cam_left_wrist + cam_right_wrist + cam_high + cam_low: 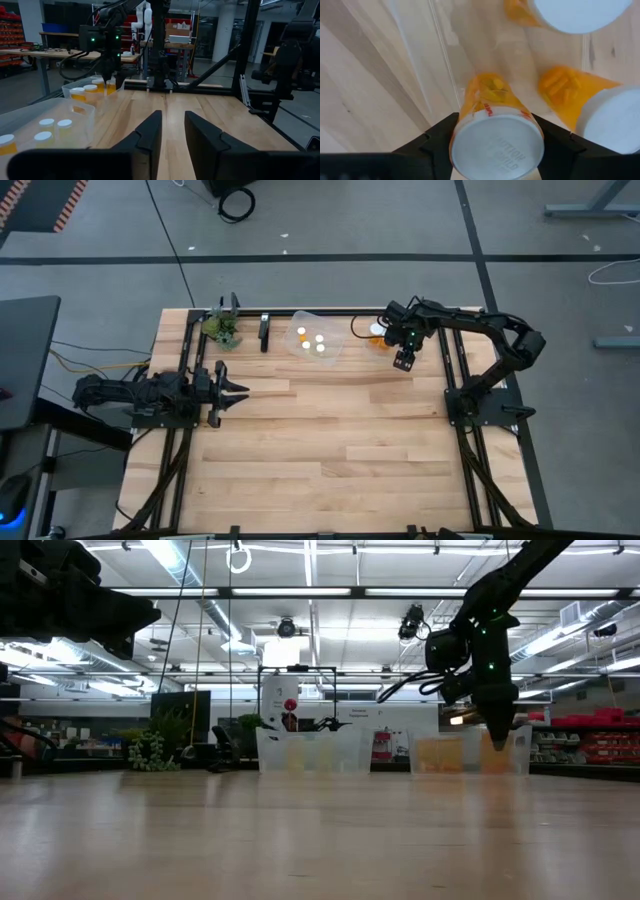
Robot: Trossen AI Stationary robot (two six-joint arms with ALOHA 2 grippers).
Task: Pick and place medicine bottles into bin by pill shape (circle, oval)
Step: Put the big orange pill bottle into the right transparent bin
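Note:
My right gripper [404,358] is at the far right of the table, at the clear right bin [372,330], and is shut on a wide amber bottle with a white cap [496,145]. Two more wide amber bottles [607,117] [580,10] stand in that bin beside it. The clear left bin [315,340] holds several tiny white-capped bottles [50,125]. My left gripper [228,388] is open and empty near the table's left edge. My right gripper pinches the wide bottle at the two opposite sides of its white cap [457,145] between its two fingers. The fingers come from above, pointing down. The bottle is upright, cap up, inside the bin's wall; whether its base rests on the bin floor I cannot tell.
A small green plant [222,328] and a dark upright block [264,332] stand at the far edge, left of the bins. The bare wooden tabletop [330,430] stretches from the bins to the near edge. Black frame rails [455,380] run along both sides.

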